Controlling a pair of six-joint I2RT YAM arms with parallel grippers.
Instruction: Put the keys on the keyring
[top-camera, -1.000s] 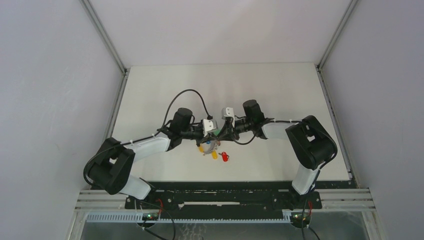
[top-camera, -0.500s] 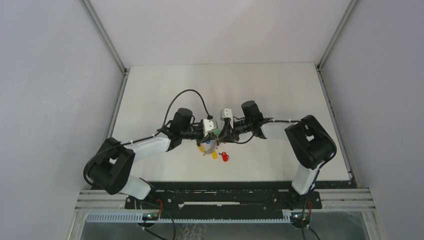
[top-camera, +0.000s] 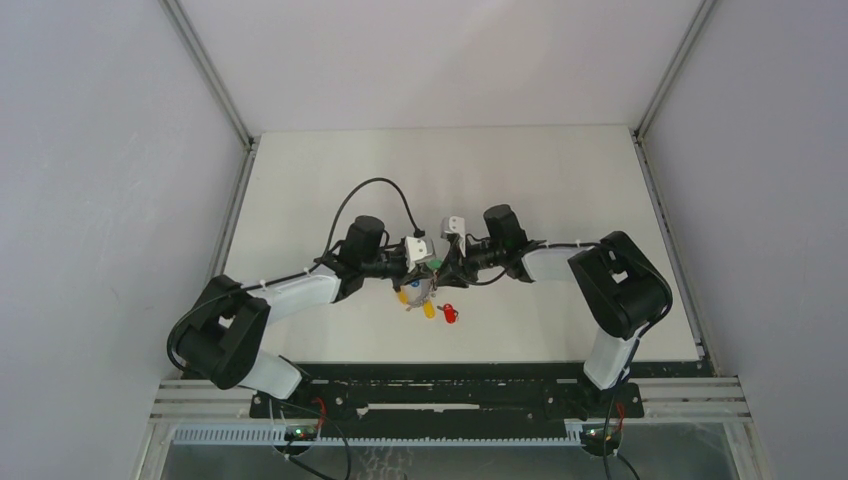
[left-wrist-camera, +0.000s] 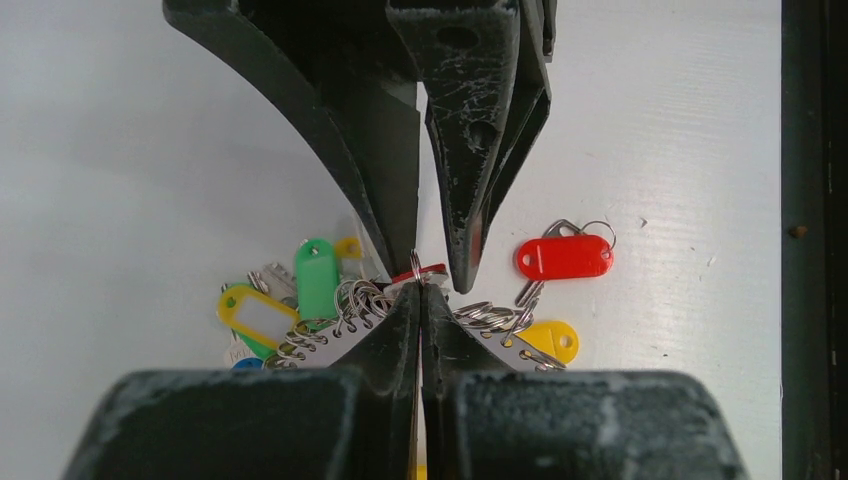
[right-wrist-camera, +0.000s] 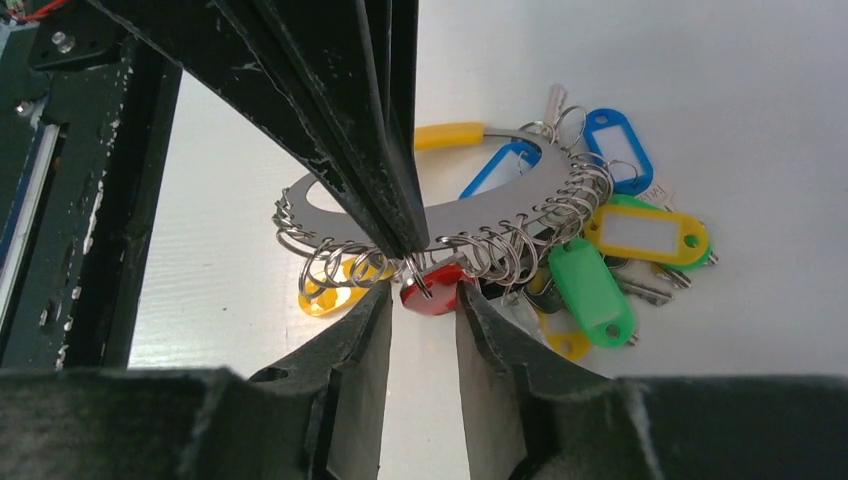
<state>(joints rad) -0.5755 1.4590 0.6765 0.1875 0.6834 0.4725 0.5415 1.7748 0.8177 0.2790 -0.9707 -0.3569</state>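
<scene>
The keyring (right-wrist-camera: 500, 195), a silver curved plate lined with small rings, carries green (right-wrist-camera: 590, 290) and blue tags (right-wrist-camera: 618, 145) and an orange-yellow band (right-wrist-camera: 450, 135). It sits mid-table in the top view (top-camera: 418, 292). My left gripper (left-wrist-camera: 420, 287) is shut on a small ring above the keyring's plate, with a red tag (right-wrist-camera: 435, 290) at its tips. My right gripper (right-wrist-camera: 420, 295) is open, its fingers on either side of that red tag. A loose red-tagged key (left-wrist-camera: 563, 257) lies on the table to the right. A yellow tag (left-wrist-camera: 548, 340) lies under the rings.
The white table (top-camera: 330, 180) has grey walls on three sides. The black frame rail (top-camera: 450, 378) runs along the near edge. A black cable (top-camera: 372, 185) loops above the left wrist.
The right gripper has opened slightly wider. The left arm and the keyring have stayed in place.
</scene>
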